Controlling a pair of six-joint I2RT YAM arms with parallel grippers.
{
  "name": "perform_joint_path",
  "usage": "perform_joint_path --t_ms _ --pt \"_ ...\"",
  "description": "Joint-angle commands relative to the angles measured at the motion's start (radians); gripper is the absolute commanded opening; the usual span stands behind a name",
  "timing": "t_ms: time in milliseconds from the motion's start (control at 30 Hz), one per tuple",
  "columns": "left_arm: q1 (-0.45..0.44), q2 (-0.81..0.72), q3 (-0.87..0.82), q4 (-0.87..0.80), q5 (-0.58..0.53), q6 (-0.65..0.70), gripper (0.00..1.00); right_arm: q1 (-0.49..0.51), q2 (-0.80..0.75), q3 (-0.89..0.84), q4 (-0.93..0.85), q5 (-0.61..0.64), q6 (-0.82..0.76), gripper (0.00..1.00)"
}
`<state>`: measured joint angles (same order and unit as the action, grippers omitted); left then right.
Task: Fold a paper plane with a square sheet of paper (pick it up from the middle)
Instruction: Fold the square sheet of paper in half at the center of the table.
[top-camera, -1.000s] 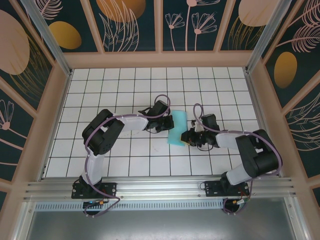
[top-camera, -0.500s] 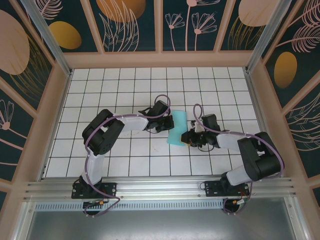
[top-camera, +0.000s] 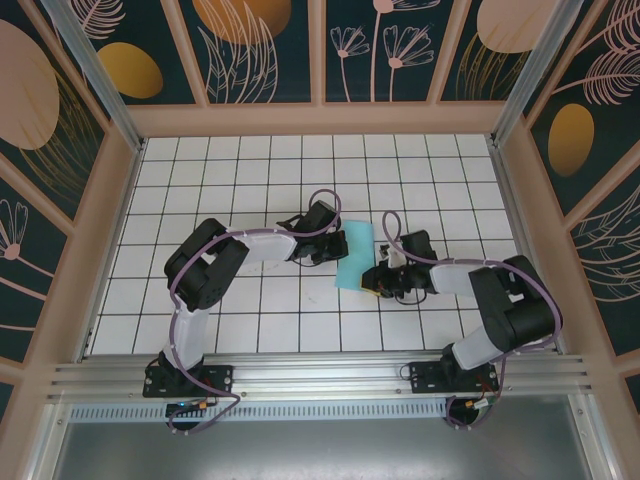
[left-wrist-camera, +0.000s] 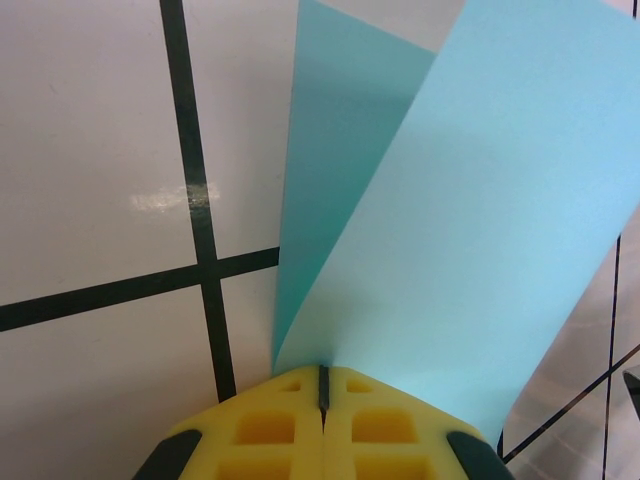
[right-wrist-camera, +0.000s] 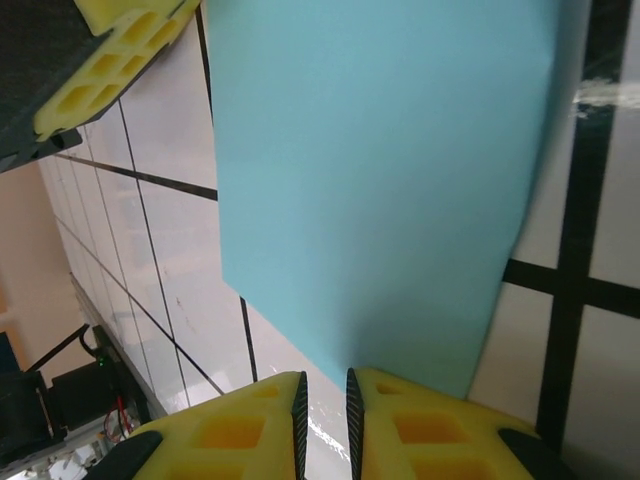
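The left arm (top-camera: 215, 265) reaches across the white gridded table (top-camera: 250, 170) toward 2 o'clock from its base. Its left end effector (top-camera: 337, 243) meets the square sheet of paper (top-camera: 356, 252) at the sheet's 10 o'clock edge. In the left wrist view the left end effector (left-wrist-camera: 323, 392) is clenched, yellow pads pressed flat together. The light cyan paper (left-wrist-camera: 450, 230) rises out of the seam between them in two layers, the upper one lifted off the lower (a fold, by the look of it). From above, the sheet lies near the middle of the table as a narrow strip running from 12 to 6 o'clock, between the two arms. At its 5 o'clock corner sits the right end effector (top-camera: 371, 282). The right wrist view shows this end effector (right-wrist-camera: 322, 388) released, its pads a thin slit apart with bare table in the gap. The paper (right-wrist-camera: 370, 180) has its near edge touching the right-hand pad, and the left end effector (right-wrist-camera: 110, 60) sits at 10 o'clock.
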<state>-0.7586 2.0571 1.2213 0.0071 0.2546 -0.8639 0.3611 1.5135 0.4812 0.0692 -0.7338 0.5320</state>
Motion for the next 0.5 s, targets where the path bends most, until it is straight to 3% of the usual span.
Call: perform_joint_path --t_ms 0,133,467 --pt "-0.005 0.038 -0.016 -0.071 -0.021 0.028 0.0 0.003 -0.057 0.07 -0.07 0.046 -0.012 0.23" --pt "-0.005 0.034 -0.022 -0.066 -0.018 0.029 0.0 -0.015 -0.053 0.135 -0.051 0.093 0.0 0.23" --pt "-0.005 0.042 -0.014 -0.064 -0.013 0.026 0.0 -0.043 0.146 0.192 0.017 0.188 -0.006 0.22"
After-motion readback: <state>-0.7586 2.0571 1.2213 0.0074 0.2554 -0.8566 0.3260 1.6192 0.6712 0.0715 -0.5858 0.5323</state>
